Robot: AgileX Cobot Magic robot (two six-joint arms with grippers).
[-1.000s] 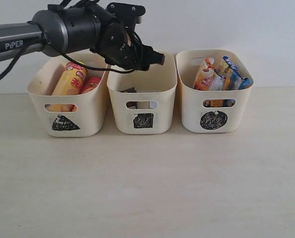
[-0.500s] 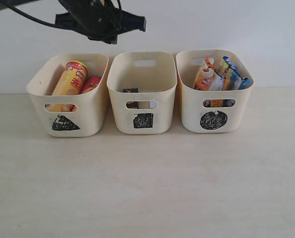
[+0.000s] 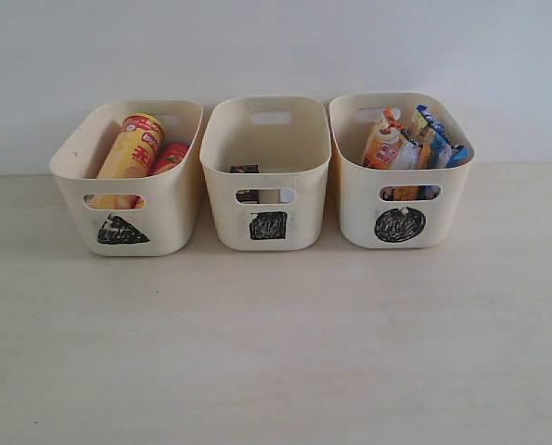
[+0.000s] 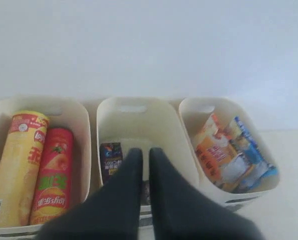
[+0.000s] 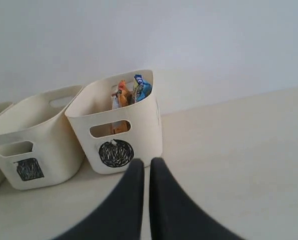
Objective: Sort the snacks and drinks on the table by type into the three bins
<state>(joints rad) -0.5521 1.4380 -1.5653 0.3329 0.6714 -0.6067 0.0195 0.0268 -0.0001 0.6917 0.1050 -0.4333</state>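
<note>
Three cream bins stand in a row. The triangle bin (image 3: pixel 164 222) holds the yellow tube (image 3: pixel 132 153) and the pink tube (image 3: pixel 171 156). In the square bin (image 3: pixel 227 222) stands the dark purple carton (image 3: pixel 245 171); the white and blue carton is hidden. The circle bin (image 3: pixel 442 218) holds the orange bag (image 3: pixel 385 144) and the blue-white bag (image 3: pixel 438 139). Neither gripper shows in the exterior view. My left gripper (image 4: pixel 145 152) is shut and empty, high above the square bin (image 4: pixel 169 130). My right gripper (image 5: pixel 146 162) is shut and empty, over the table before the circle bin (image 5: pixel 143 125).
A pale wall stands right behind the bins. The light wooden table (image 3: pixel 276 352) stretches out in front of them. In the right wrist view the square bin (image 5: pixel 48 145) sits beside the circle bin.
The left arm, which hung over the triangle and square bins a second ago, has risen up and left, out of the exterior view. The bins and their contents have not moved.
</note>
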